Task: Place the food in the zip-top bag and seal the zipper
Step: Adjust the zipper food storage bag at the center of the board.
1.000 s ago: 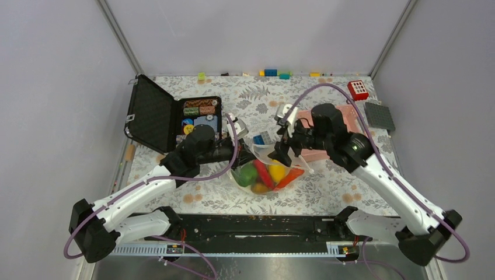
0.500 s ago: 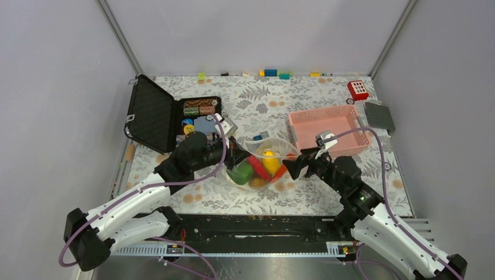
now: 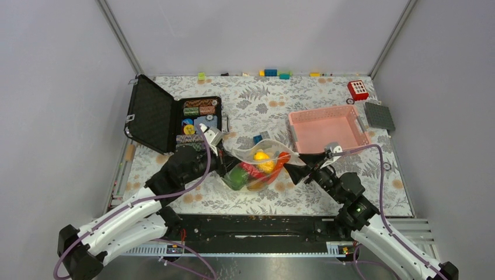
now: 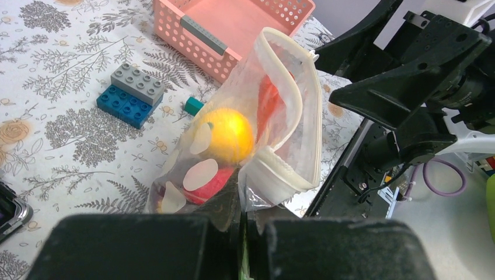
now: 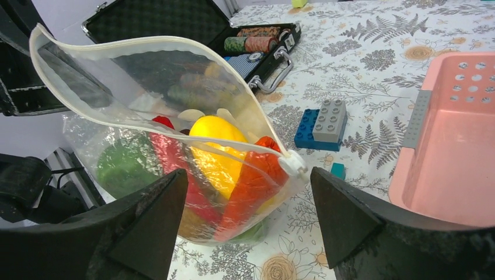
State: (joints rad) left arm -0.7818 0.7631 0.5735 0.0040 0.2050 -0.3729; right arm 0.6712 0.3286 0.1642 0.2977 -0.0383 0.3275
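1. The left gripper point(image 4: 242, 233), at the bottom edge of the left wrist view, is pinched tight on a fold of the zip-top bag point(image 4: 292, 116). The clear plastic rises straight out of its closed jaws.
2. The right gripper point(image 5: 248, 175) stands spread wide, with one finger at the lower left and one at the lower right of its wrist view. The bag's end corner sits between them, and nothing is clamped.
3. In the top view the bag sits at the centre of the frame, between the two grippers.
4. The zipper point(image 5: 146, 44) is a whitish strip along the bag's mouth. Its two sides are well apart, so the mouth gapes unsealed.
5. Inside the bag lie a yellow piece point(image 5: 219, 151), an orange carrot point(image 5: 251, 181), a red chilli point(image 5: 175, 163) and a green pepper point(image 5: 122, 166), all crowded together.
6. Blue and grey bricks point(image 5: 321, 125) rest on the patterned table point(image 3: 262, 96) just beyond the bag.
7. The pink basket point(image 3: 324, 111) is at centre right of the top view. The black case point(image 3: 152, 114) lies open at centre left.
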